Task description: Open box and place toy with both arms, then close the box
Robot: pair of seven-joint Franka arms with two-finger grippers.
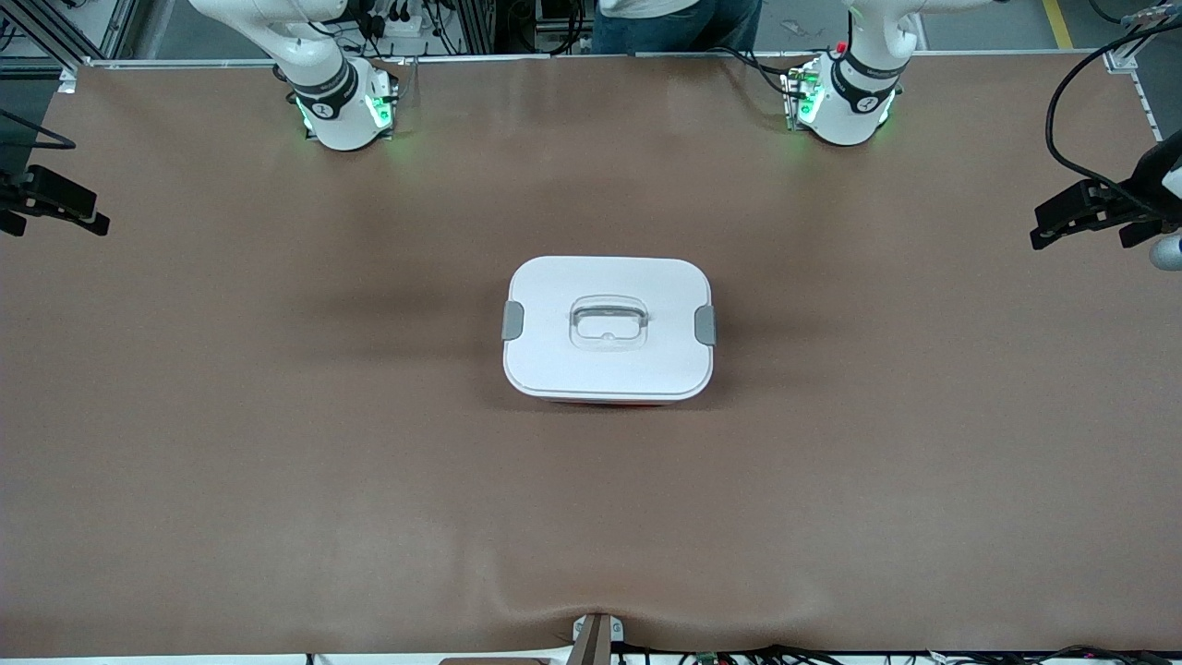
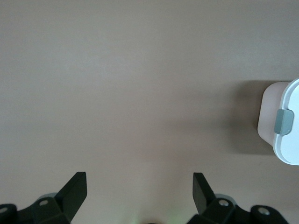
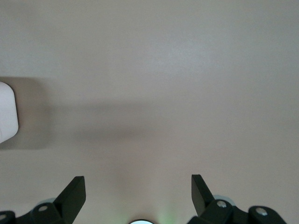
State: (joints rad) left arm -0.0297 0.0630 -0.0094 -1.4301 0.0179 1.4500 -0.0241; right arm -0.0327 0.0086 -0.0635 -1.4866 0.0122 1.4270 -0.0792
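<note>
Both end effectors hang open over bare bench: our left end effector (image 2: pixel 140 191) and right end effector (image 3: pixel 138 191) flank the closed box (image 1: pixel 609 328) mid-bench, equally distant, its long axis running between them.

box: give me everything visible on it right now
The box sits upright and flat at the middle of the brown table, with its lid on. The white lid has rounded corners, a grey clip at the right arm's end, another grey clip at the left arm's end, and a recessed grey handle lying flat in the centre. A thin red strip of the base shows under the lid's edge nearest the front camera. It looks like smooth plastic. Nothing touches it except the table; neither gripper is near it.
</note>
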